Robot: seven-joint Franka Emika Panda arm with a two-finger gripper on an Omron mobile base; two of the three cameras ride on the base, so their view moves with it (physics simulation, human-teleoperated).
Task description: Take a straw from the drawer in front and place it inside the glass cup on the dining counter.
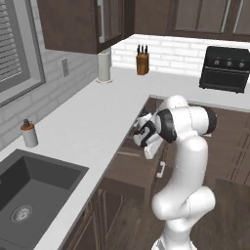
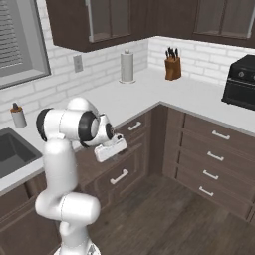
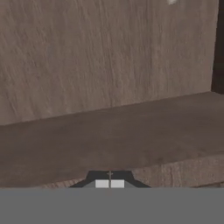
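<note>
The dark brown drawer stands pulled out below the white worktop, its small silver handle on the front. My gripper reaches down over the open drawer, and in the right base view the gripper hangs in front of the cabinets. In the hand view the gripper has its two tips pressed together, shut, close above the drawer's brown wooden inside. A tiny pale speck sits at the top edge; I cannot tell if it is the straw. The glass cup and dining counter are out of view.
The white worktop carries a dark sink, a soap bottle, a paper towel roll, a knife block and a black appliance. Closed drawers line the right cabinets above wooden floor.
</note>
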